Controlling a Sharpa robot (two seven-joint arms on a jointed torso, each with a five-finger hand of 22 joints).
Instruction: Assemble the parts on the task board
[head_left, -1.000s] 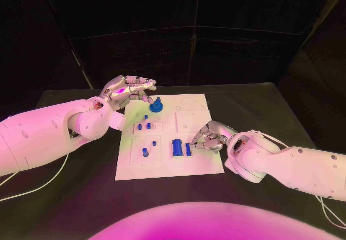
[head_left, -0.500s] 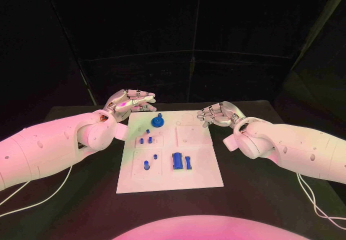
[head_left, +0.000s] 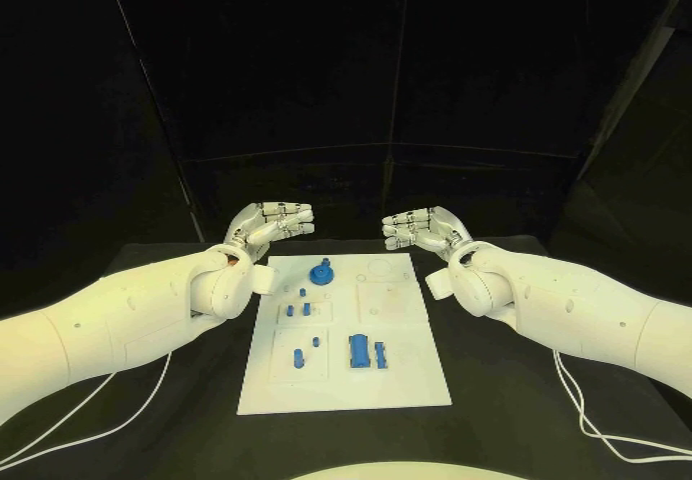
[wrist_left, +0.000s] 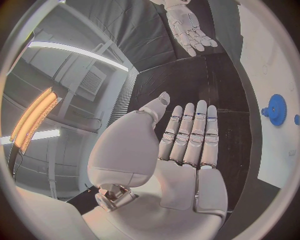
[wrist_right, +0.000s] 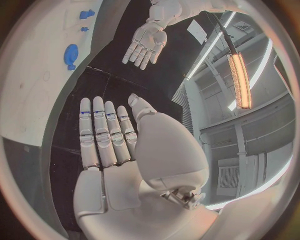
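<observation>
1. Head view: both hands are now hanging raised beyond the far end of the task board (head_left: 343, 392). The right hand (head_left: 421, 228) has lifted away from the blue parts (head_left: 361, 350) and is holding nothing, like the left hand (head_left: 268, 224). Their fingers are looking partly curled here.
2. Left wrist view: its fingers (wrist_left: 190, 134) are lying straight, together, empty; the blue gear (wrist_left: 274, 109) is sitting on the board off to their side, the board itself cut off.
3. Right wrist view: the same, fingers (wrist_right: 103, 132) extended; the gear (wrist_right: 70, 54) is lying beyond the fingertips.

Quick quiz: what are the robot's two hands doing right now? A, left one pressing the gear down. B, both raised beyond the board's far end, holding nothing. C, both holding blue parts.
B: the left hand and right hand hover past the task board with straight fingers, nothing in them.
</observation>
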